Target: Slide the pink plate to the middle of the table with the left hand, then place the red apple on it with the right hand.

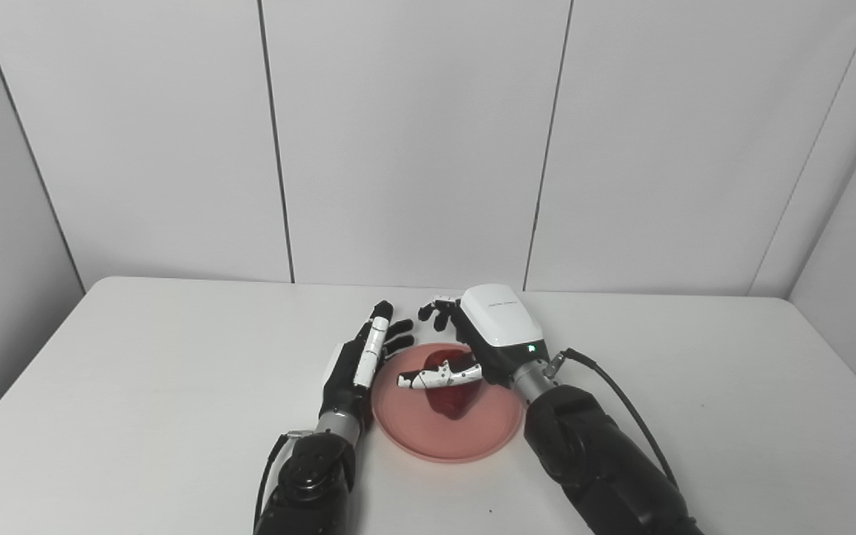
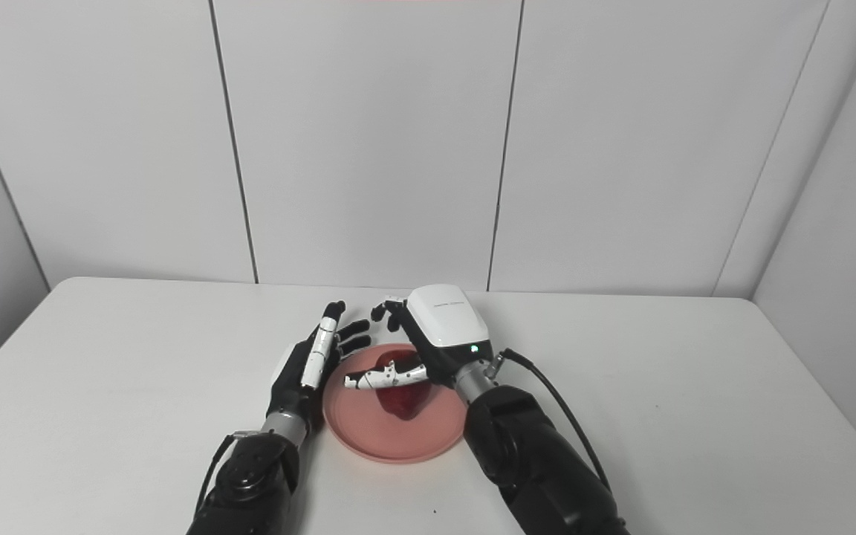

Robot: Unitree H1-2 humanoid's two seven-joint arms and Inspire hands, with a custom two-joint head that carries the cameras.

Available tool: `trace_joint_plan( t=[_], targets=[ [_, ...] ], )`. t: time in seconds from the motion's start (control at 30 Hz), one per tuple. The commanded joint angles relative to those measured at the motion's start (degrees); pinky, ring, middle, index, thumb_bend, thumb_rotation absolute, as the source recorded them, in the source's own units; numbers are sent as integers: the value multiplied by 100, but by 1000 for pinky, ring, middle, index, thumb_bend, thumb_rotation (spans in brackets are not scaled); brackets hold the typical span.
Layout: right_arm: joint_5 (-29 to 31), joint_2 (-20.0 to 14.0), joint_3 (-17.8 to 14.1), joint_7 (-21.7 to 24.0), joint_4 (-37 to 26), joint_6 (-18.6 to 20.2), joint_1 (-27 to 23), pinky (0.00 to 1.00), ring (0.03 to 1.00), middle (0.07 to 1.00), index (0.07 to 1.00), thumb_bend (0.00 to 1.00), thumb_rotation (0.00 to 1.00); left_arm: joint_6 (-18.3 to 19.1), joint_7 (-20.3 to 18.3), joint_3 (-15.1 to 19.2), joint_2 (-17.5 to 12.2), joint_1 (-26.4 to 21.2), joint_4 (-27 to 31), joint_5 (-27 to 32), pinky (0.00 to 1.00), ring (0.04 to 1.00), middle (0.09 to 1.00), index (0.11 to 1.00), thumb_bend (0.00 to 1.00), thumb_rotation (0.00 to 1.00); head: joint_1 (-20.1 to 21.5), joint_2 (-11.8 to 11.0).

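Two black, glossy forearms are reaching in from the bottom edge, one at seven o'clock and one at five o'clock, with a thin black cable looping off the right wrist. Between them, on the matte white table, the pink plate is lying flat near the middle, a round, shallow, smooth disc with a low raised rim. The red apple is sitting on the plate's inner face, dark, shiny and rounded, a little toward the twelve o'clock side of the plate's centre.

At nine o'clock of the plate, the left hand is standing on edge just beside the rim, palm facing the plate; its fingers are stretched out straight and slightly fanned, holding nothing. Whether it is touching the rim cannot be told. Its black shell is carrying a white strip along one finger.

At one o'clock of the plate, the right hand is hovering over the apple, its back capped by a smooth white housing with a small green light. Its white-and-black thumb is lying across the apple's top, while the other fingers are curling loosely beyond the far rim, apart from the fruit. The hand is looking loosely spread rather than clamped, though real contact between thumb and apple cannot be told.

Beyond the table's rounded far corners, plain pale wall panels are rising, split by thin dark vertical seams.
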State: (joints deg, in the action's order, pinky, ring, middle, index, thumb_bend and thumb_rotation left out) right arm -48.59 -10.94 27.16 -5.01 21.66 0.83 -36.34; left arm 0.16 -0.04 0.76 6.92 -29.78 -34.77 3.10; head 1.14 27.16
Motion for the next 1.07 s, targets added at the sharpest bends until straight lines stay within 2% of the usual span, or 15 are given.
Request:
trace_joint_plan(
  t=[0.0,0.07,0.1,0.2,0.4,0.5,0.57,0.67,0.77,0.83,0.9,0.97,1.03],
  targets=[
    [55,-62,-80,-36,-228,-223,-238,696,664,689,691,1000,826,142,13,-36,-8,22,-150,-34,775,802,815,932,729,929,-9,5],
    [50,-75,-72,-52,-236,-242,-236,805,741,727,708,1000,854,125,-9,-35,-18,15,-157,-21,774,801,820,928,732,931,-16,3],
    [39,-79,-70,-35,-254,-221,-233,823,753,733,711,1000,859,135,-24,-33,-22,17,-147,-9,773,801,821,928,733,931,-14,6],
    [4,-95,-58,7,-300,-172,-225,964,847,808,742,1000,895,135,-18,-49,-34,14,-145,-32,794,801,817,919,748,936,-7,6],
    [44,-137,-93,43,-352,-173,-233,1000,888,842,772,1000,948,174,9,-46,-21,12,-102,-29,784,799,815,898,740,934,-7,6],
    [148,-130,-168,-1,-353,-215,-235,1000,889,847,783,1000,991,210,-6,-21,-21,-10,-124,12,821,804,814,955,737,927,-16,-8],
    [431,-77,-324,-3,-343,-289,-217,1000,889,848,787,1000,999,228,17,17,-3,-10,-105,44,839,796,790,958,739,912,-16,-8],
    [1001,63,-649,29,-307,-340,-178,985,889,849,801,1000,1000,193,71,58,14,-21,-103,42,852,789,756,897,741,898,-9,-16],
    [1668,252,-1050,229,-300,-166,-129,981,894,870,823,1000,1000,156,67,79,25,-18,-61,51,855,786,756,866,733,892,-10,-24],
    [2290,432,-1411,397,-335,-27,-73,897,892,884,836,1000,1000,120,54,100,30,-24,-75,75,846,792,765,863,733,882,-15,-24],
    [2832,575,-1719,553,-366,33,-17,858,908,901,848,1000,1000,100,52,111,34,-25,-78,82,834,802,774,871,741,880,-14,-17],
    [3251,670,-1947,699,-388,95,38,853,928,920,870,1000,1000,70,78,127,49,-16,-48,92,825,811,786,878,748,879,-11,-10],
    [3564,725,-2102,800,-394,157,77,923,964,941,903,1000,1000,-18,131,136,62,-10,-36,66,800,815,811,869,751,873,-2,-9]
  ],
)
